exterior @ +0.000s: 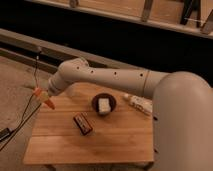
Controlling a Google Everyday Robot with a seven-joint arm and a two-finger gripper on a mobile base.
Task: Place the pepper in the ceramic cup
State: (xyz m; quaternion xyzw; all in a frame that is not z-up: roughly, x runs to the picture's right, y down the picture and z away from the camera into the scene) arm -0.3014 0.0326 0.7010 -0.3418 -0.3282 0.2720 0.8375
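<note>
— Where is the pepper (pixel 48 102)?
— At the tip of the gripper (pixel 43 96), over the left edge of the table (pixel 115 142), near its far corner.
— What does it look like?
— Slim, tapered and orange, rather like a small carrot, with a paler patch across its middle.
— And its pose?
— Tilted: the thick end is up and to the left, the pointed end down and to the right, toward the tabletop. Whether the point touches the wood I cannot tell
</note>
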